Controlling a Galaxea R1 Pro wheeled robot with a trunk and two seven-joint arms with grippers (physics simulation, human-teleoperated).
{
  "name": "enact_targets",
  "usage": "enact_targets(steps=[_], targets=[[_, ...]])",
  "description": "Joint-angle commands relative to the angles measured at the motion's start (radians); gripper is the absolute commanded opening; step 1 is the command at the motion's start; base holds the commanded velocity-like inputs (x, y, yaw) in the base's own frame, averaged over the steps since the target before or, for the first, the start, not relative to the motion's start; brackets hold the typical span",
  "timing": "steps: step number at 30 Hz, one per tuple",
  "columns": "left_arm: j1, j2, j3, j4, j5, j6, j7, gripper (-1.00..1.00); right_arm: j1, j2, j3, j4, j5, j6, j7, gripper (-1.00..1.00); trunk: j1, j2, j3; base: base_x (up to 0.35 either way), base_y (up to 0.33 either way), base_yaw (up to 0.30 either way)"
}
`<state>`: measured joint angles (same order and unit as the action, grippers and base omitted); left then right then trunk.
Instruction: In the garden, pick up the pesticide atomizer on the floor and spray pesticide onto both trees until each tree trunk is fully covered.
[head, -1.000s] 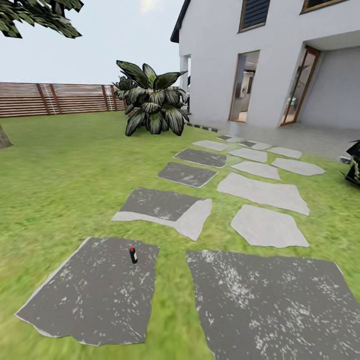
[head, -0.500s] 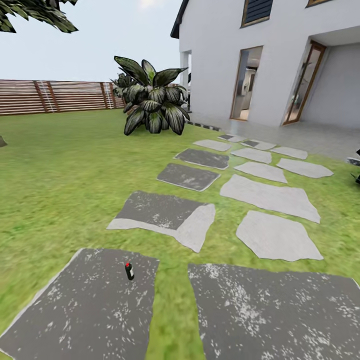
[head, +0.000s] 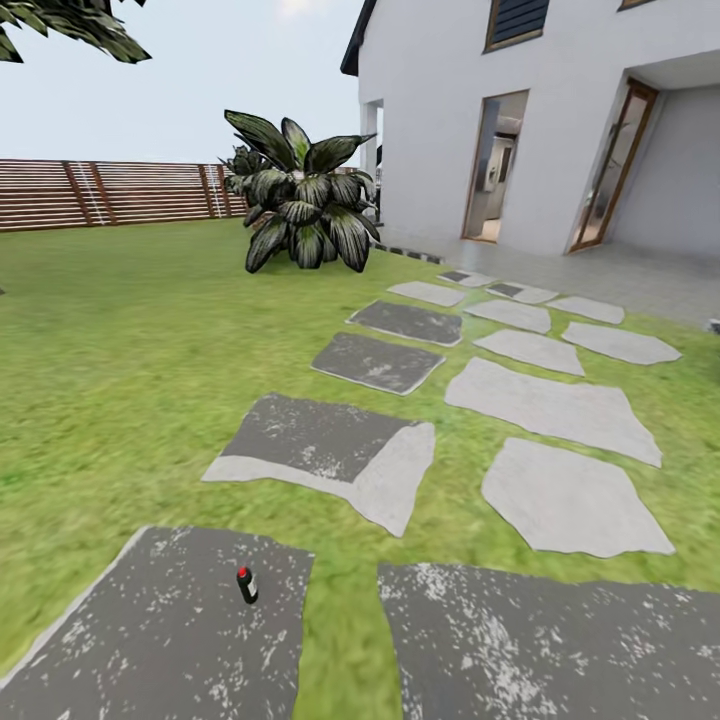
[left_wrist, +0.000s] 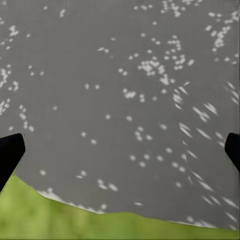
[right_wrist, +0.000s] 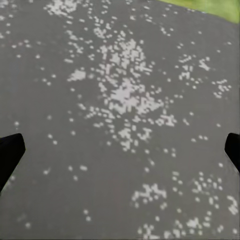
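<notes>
Farthest left, a fringe of dark tree foliage (head: 70, 28) hangs over the lawn (head: 120, 340), with the brown slat fence (head: 110, 192) behind it; no trunk can be made out. Next comes the pesticide atomizer (head: 246, 586), a tiny black bottle with what looks like a red top, though it is too small to be sure of the colour. It stands tilted on the dark paving stone (head: 170, 640), near that stone's right edge.

The left wrist view shows the left pincer (left_wrist: 120, 145) released, its two dark fingertips (left_wrist: 9, 152) spread wide above speckled dark stone with a strip of grass at one edge. The bottle is not between those tips, so it appears to lie ahead of the left pincer and to one side. Further right, beyond the broad-leaved plant (head: 300, 205), the stepping stones (head: 550, 410) run toward the white house (head: 540, 120). The right pincer (right_wrist: 120, 147) is likewise released, tips (right_wrist: 10, 155) apart over another dark stone, well apart from the bottle.

The risks lie in the approach. The bottle is small and leaning, so a finger brushing it on the way down could topple or roll it into the grass. Neither wrist camera has it in sight, so a descent from here would be guided by the head view alone and could close on bare stone. The head view gives the bottle's place; the wrist views give the finger spread.
</notes>
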<state>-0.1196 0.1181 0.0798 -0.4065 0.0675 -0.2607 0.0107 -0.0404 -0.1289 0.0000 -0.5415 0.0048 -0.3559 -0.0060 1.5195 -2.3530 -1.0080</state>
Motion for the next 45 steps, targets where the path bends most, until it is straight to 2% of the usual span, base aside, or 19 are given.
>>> enact_targets(steps=[1,17,23,25,27,29,30,34,35,37,40,45], targets=[[0.000,0.000,0.000,0.000,0.000,0.000,0.000,1.00,0.000,0.000,0.000,0.000,0.000,0.000,0.000,1.00,0.000,0.000,0.000,0.338,0.000,0.000],[0.000,0.000,0.000,-0.001,0.002,0.000,0.000,1.00,0.000,0.000,0.000,-0.001,0.000,0.000,0.001,1.00,0.000,0.000,0.000,0.316,-0.069,0.000],[-0.004,-0.002,0.000,-0.011,0.004,0.000,0.000,1.00,-0.001,0.000,0.000,0.000,0.001,0.001,0.000,1.00,0.000,0.000,0.000,0.134,-0.094,0.000],[-0.031,-0.006,0.000,-0.027,0.008,0.002,-0.007,1.00,0.000,0.000,0.000,-0.001,0.001,0.001,0.001,1.00,0.000,0.000,0.000,0.015,-0.010,0.000],[-0.093,-0.006,0.000,-0.035,0.009,0.011,-0.011,1.00,-0.001,0.001,0.001,-0.012,0.000,0.002,0.001,1.00,0.000,0.000,0.000,0.005,-0.003,0.000],[-0.176,-0.006,-0.001,-0.031,0.006,0.018,-0.010,1.00,-0.009,0.001,0.001,-0.070,0.000,0.003,0.000,1.00,0.000,0.000,0.000,0.002,-0.001,0.000],[-0.236,-0.006,-0.002,-0.025,0.005,0.031,-0.009,1.00,-0.025,0.002,0.001,-0.131,0.000,0.007,-0.001,1.00,0.000,0.000,0.000,0.000,0.000,0.000],[-0.325,-0.011,-0.002,-0.015,0.003,0.106,-0.006,1.00,-0.090,0.002,0.002,-0.251,0.000,0.037,-0.039,1.00,0.000,0.000,0.000,0.000,0.000,0.000],[-0.331,-0.012,-0.002,-0.014,0.003,0.113,-0.006,1.00,-0.104,0.002,0.002,-0.263,0.000,0.050,-0.052,1.00,0.000,0.000,0.000,0.000,0.000,0.000],[-0.347,-0.014,-0.005,-0.016,0.002,0.133,-0.005,1.00,-0.179,0.002,0.002,-0.299,-0.001,0.145,-0.110,1.00,0.000,0.000,0.000,0.000,0.000,0.000],[-0.352,-0.015,-0.009,-0.017,0.000,0.141,-0.009,1.00,-0.230,0.002,0.002,-0.312,-0.002,0.221,-0.134,1.00,0.000,0.000,0.000,0.000,0.000,0.000],[-0.349,-0.013,-0.013,-0.023,0.001,0.144,-0.013,1.00,-0.253,0.002,0.006,-0.315,-0.002,0.256,-0.140,1.00,0.000,0.000,0.000,0.000,0.000,0.000]])
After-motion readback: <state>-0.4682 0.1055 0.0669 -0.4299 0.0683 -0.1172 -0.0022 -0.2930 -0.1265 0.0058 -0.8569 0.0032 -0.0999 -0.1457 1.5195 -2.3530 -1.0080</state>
